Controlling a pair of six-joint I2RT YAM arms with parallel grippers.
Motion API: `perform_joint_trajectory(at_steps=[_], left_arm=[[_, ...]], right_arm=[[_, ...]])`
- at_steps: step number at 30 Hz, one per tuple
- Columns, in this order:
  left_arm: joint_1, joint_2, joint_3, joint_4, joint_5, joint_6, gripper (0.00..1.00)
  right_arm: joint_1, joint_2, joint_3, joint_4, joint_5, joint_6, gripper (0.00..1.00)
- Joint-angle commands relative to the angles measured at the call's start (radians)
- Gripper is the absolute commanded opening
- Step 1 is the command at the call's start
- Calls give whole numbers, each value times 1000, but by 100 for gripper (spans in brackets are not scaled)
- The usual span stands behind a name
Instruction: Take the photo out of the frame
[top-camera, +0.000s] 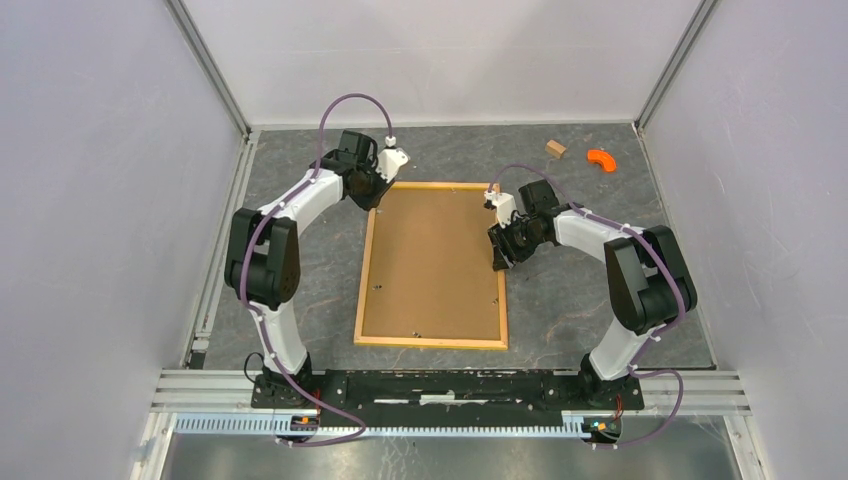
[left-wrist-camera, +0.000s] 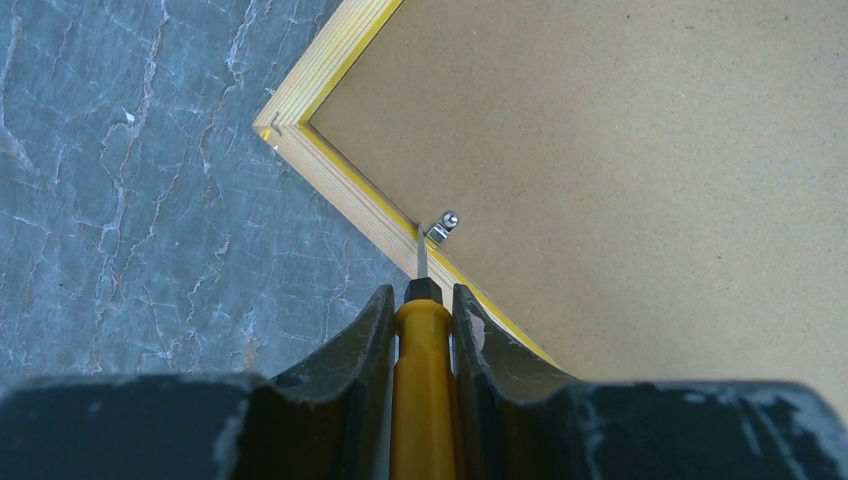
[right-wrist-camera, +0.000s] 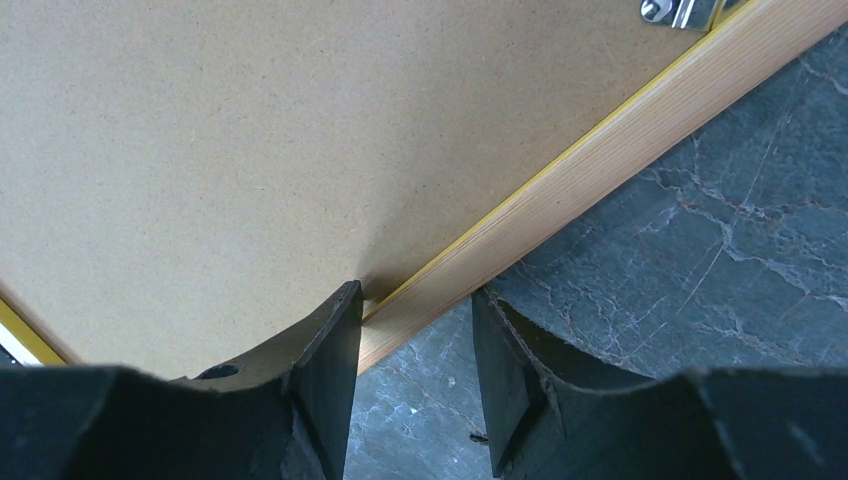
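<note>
Left pincer (left-wrist-camera: 420, 300) grips a screwdriver (left-wrist-camera: 424, 350), tip at a clip (left-wrist-camera: 443, 228) near the frame's (left-wrist-camera: 330, 168) far-left corner. Right pincer (right-wrist-camera: 415, 310), open, straddles its right edge, half over the desk (right-wrist-camera: 700, 250).

A grey, marble-patterned table (top-camera: 450, 150) carried a large rectangular light-wood picture frame (top-camera: 430, 342), lying brown board back up. Beyond the frame's far right corner lay a small tan wooden block (top-camera: 555, 148) and, farther from the frame, an orange curved piece (top-camera: 600, 158).

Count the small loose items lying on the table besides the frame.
2: a wooden block and an orange curved piece, side by side near the table's far right corner, clear of the frame. Others may be hidden from view.
</note>
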Motion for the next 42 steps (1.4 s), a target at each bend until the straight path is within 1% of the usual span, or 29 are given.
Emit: perform_joint_trajectory(at_steps=[1, 12, 27, 30, 33, 37, 42], left_arm=[[0, -22, -53, -129, 51, 23, 2], [-20, -49, -85, -143, 107, 14, 2], [-40, -43, -74, -262, 244, 64, 2], [-41, -58, -71, -287, 284, 69, 2], [-40, -100, -80, -278, 299, 69, 2], [-39, -117, -77, -271, 256, 67, 2], [-22, -115, -63, -203, 171, 9, 2]], right_arm=[[6, 35, -28, -22, 39, -6, 48], [6, 48, -19, -21, 38, -2, 48], [6, 55, -19, -16, 42, 6, 47], [6, 54, -19, -17, 48, 5, 47], [6, 49, -24, -16, 58, 4, 47], [6, 49, -26, -15, 60, 6, 47], [6, 51, -21, -19, 56, 4, 46]])
